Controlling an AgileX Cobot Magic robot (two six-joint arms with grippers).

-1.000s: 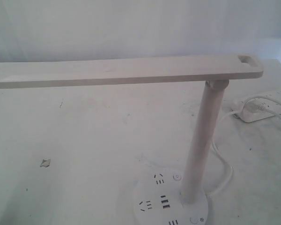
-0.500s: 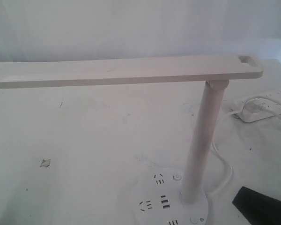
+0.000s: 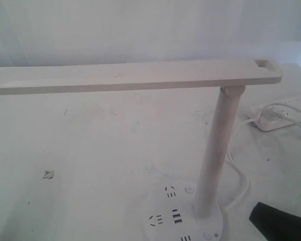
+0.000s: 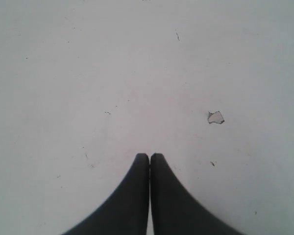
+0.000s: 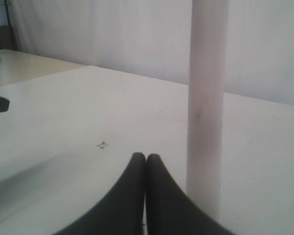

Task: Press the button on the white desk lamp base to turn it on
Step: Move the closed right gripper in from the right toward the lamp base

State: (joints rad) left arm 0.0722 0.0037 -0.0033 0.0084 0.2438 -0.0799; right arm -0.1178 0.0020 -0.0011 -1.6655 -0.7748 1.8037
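The white desk lamp stands in the exterior view with its long bar head [image 3: 135, 76] on a slim post [image 3: 218, 150]. The white desk lamp base [image 3: 160, 208] lies at the bottom edge, showing socket slots and USB ports. The button [image 3: 207, 235] with the dotted sun mark sits at the base's near right rim. The power-symbol button [image 3: 189, 190] is left of the post's foot. My right gripper [image 3: 256, 213] is a dark tip to the right of the base, apart from it, and shut [image 5: 146, 156] beside the post [image 5: 206, 112]. My left gripper [image 4: 149, 155] is shut over bare table.
An oblong white power strip [image 3: 283, 113] with a plug in it lies at the back right. The lamp's cord [image 3: 241, 181] loops from it to behind the base. A small chip mark [image 3: 48, 174] is on the white table at the left.
The right gripper came into the exterior view at the bottom right about half a second ago and has barely shifted since. The lamp has not moved.
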